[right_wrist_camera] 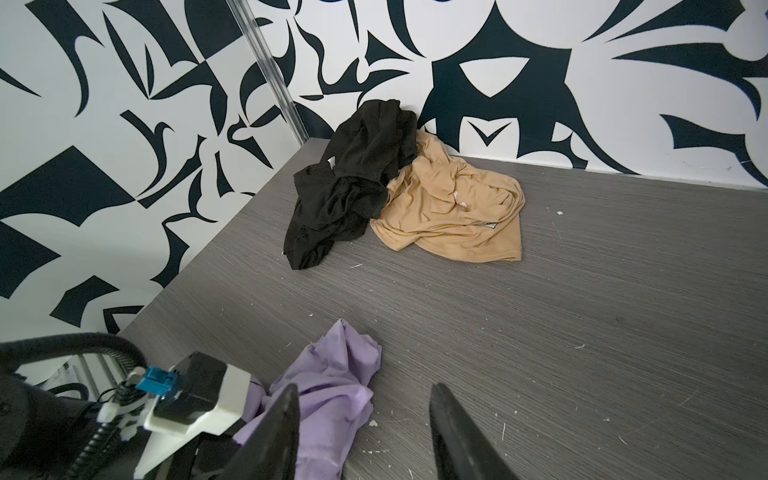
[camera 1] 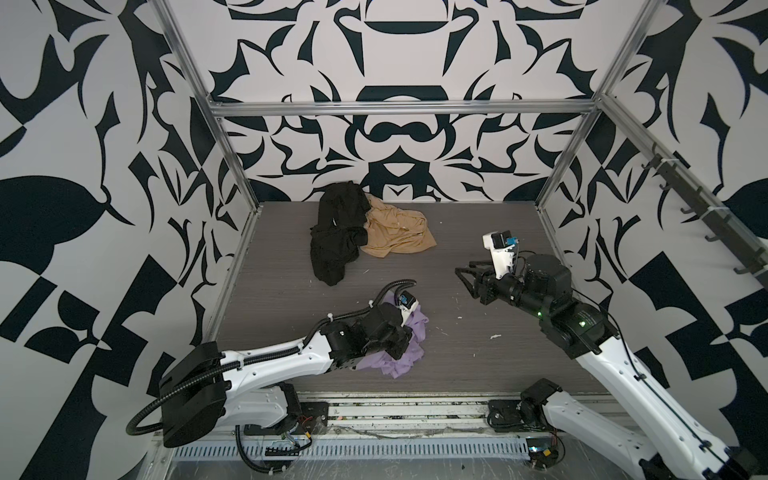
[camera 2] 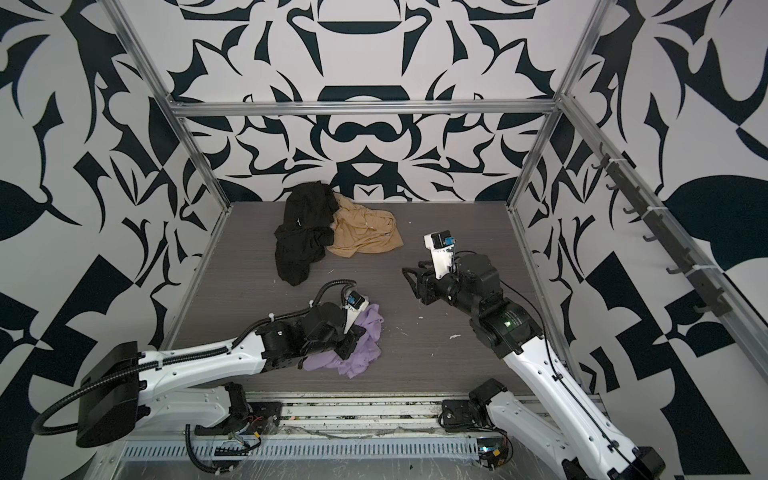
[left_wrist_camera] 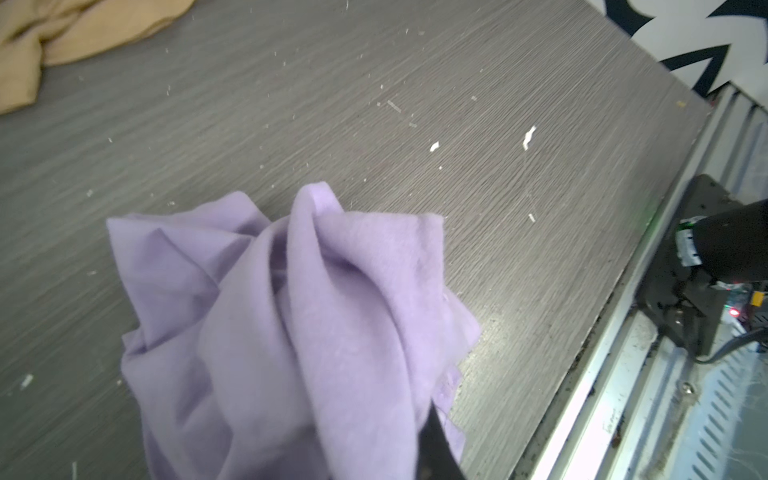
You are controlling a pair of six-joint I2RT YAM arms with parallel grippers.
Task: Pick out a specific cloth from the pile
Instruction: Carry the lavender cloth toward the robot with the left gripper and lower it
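Left wrist view first: the lavender cloth [left_wrist_camera: 291, 324] fills the lower middle of the frame, its folds drawn together and running down to my left fingers [left_wrist_camera: 434, 446]. Only one dark tip shows there, at the bottom edge. These fingers are closed tight with a gather of the fabric pinched between them, and the rest of the garment slumps onto the grey tabletop [left_wrist_camera: 457, 124].

In both top views the cloth [camera 1: 409, 357] [camera 2: 365, 345] sits in the lower middle of the frame. It is a crumpled heap stretched on a slant, from upper right to lower left, passing under my left wrist. It lies well apart from the pile [camera 1: 365, 237] in the upper middle by the back wall. There the black garment [camera 1: 336, 237] overlaps the tan-beige garment [camera 1: 399, 237].

My right fingers [camera 1: 463, 276] hang to the right of the cloth and above the tabletop, pointing leftward at it. In the right wrist view they [right_wrist_camera: 451, 432] stand about halfway apart with the cloth [right_wrist_camera: 332, 395] showing partly between them, behind the left-hand tip, and bare tabletop nearer the other tip.

I judge the left arm to be the nearer one, and the one with the hold. Carrying the cloth clear should mean moving toward the lower edge, away from the pile.
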